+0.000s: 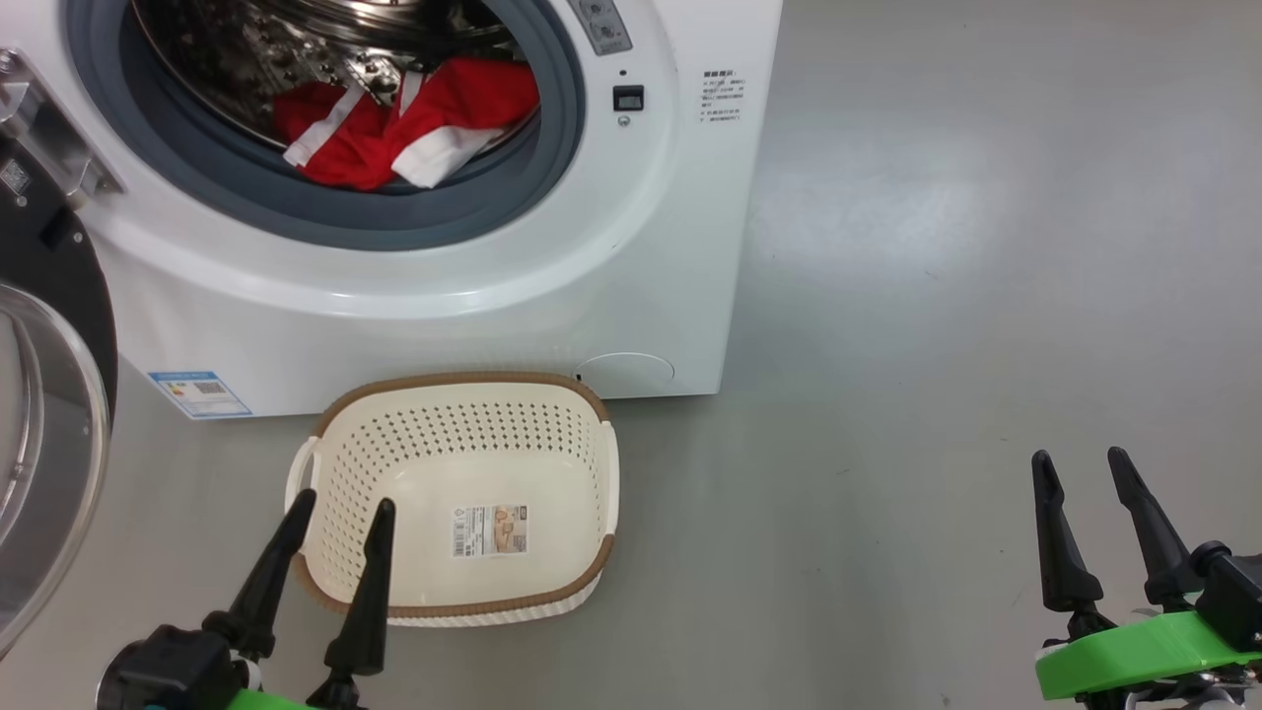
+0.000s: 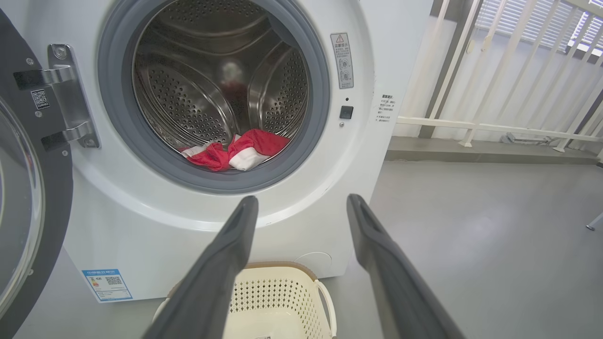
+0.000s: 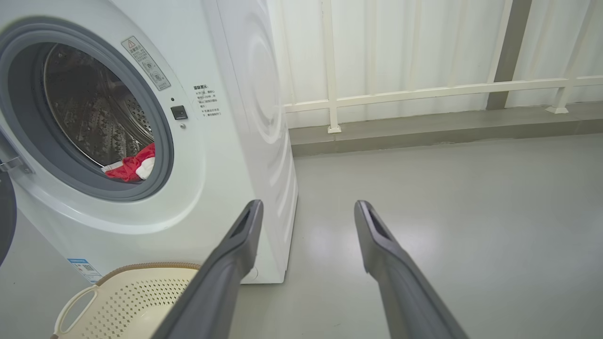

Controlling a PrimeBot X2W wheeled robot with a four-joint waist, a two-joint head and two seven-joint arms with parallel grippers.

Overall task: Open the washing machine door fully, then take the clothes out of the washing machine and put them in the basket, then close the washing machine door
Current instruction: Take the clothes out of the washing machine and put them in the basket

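Note:
The white washing machine (image 1: 631, 256) stands open, its black-rimmed door (image 1: 49, 414) swung out to the left. Red clothes (image 1: 414, 123) with white bands lie at the front of the steel drum, also seen as clothes (image 2: 235, 153) and clothes (image 3: 129, 167) from the wrists. The cream basket (image 1: 601, 463) sits on the floor just before the machine, with just its paper label inside. My left gripper (image 1: 340, 508) is open over the basket's near left corner. My right gripper (image 1: 1080, 463) is open above bare floor, far right of the basket. Both hold nothing.
Grey floor (image 1: 937, 296) spreads right of the machine. A white railing (image 3: 424, 92) and a low grey kerb (image 3: 424, 127) run behind it. The swung-out door (image 2: 28, 212) takes up the space at the left.

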